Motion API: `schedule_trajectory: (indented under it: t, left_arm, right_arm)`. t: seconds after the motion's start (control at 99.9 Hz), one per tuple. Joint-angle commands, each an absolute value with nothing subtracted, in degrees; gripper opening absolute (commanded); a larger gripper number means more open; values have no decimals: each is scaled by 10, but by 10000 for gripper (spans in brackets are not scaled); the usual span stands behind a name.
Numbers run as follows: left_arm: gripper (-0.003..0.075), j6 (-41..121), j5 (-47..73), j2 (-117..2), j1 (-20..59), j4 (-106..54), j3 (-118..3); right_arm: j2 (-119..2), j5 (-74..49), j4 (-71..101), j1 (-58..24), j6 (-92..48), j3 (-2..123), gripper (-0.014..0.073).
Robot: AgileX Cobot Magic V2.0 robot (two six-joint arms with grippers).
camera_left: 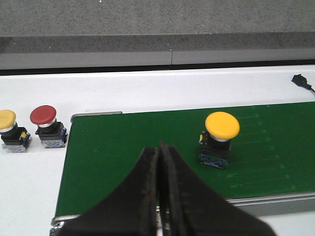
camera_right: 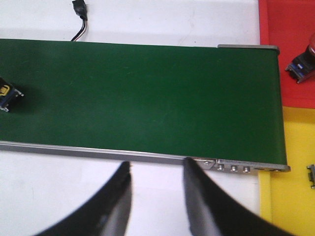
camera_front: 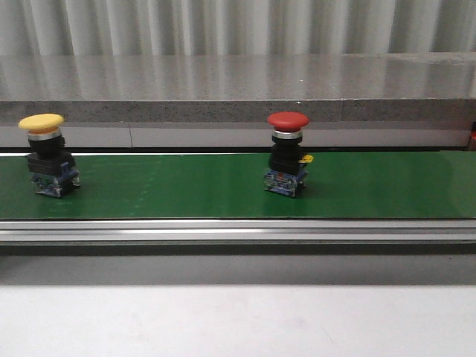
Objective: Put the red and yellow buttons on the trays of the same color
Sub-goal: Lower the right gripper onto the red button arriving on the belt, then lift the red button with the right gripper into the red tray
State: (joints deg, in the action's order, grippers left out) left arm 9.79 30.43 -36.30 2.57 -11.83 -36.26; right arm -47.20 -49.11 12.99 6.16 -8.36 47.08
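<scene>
On the green conveyor belt (camera_front: 186, 186) stand a yellow button (camera_front: 42, 123) at the left and a red button (camera_front: 288, 120) near the middle, both upright. In the left wrist view the yellow button (camera_left: 222, 125) is beyond and to one side of my left gripper (camera_left: 160, 146), which is shut on nothing above the belt's near edge. My right gripper (camera_right: 156, 167) is open and empty over the white table, just short of the belt rail. The red tray (camera_right: 285, 49) and yellow tray (camera_right: 295, 162) lie past the belt's end. Neither gripper shows in the front view.
A second yellow button (camera_left: 7, 119) and red button (camera_left: 43, 115) stand on the white table off the belt's end. A button body (camera_right: 304, 63) lies on the red tray. Another button's base (camera_right: 7, 93) sits at the frame edge on the belt. A black cable plug (camera_right: 78, 7) lies behind the belt.
</scene>
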Motion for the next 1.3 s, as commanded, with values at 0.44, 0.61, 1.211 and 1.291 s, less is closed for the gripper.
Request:
schedule_trajectory:
  t: [0.44, 0.61, 1.211, 1.291]
  left_arm:
    - [-20, 99, 259, -363, 31, -128, -380]
    - [-20, 99, 259, -363, 31, -128, -380]
    - [-20, 99, 259, -363, 31, -128, -380]
    - [-20, 99, 259, -363, 31, -128, -380]
  right_arm:
    - [-562, -427, 289, -1, -269, 488, 603]
    - [-625, -403, 289, -52, -300, 488, 603]
    - [-829, -322, 289, -117, -320, 584, 601]
    - [-848, -325, 288, -117, -320, 601, 561]
